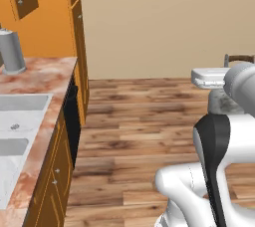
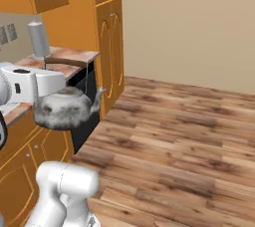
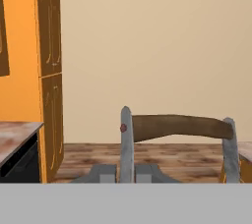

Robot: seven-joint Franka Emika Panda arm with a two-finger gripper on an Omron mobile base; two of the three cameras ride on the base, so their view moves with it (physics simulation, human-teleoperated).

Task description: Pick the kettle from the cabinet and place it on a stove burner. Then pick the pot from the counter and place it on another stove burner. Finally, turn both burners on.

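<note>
Kettle [image 2: 64,109]: rounded silver-grey, hanging by its brown loop handle [image 3: 179,126] from the tool [image 3: 125,171], which is clamped on the handle's upright; carried clear of the counter [image 2: 74,56] edge, over wooden floor [image 2: 174,136], presumably for transit to a burner.

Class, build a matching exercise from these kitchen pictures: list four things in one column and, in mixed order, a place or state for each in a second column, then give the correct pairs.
Things:
1. kettle
2. grey cylinder
3. sink
4. gripper

Places or states:
A. set into the counter top
B. shut on a handle upright
C. hanging in the air above the wooden floor
D. standing upright on the counter near the tall orange cabinet

Pairs: 1-C, 2-D, 3-A, 4-B
</note>
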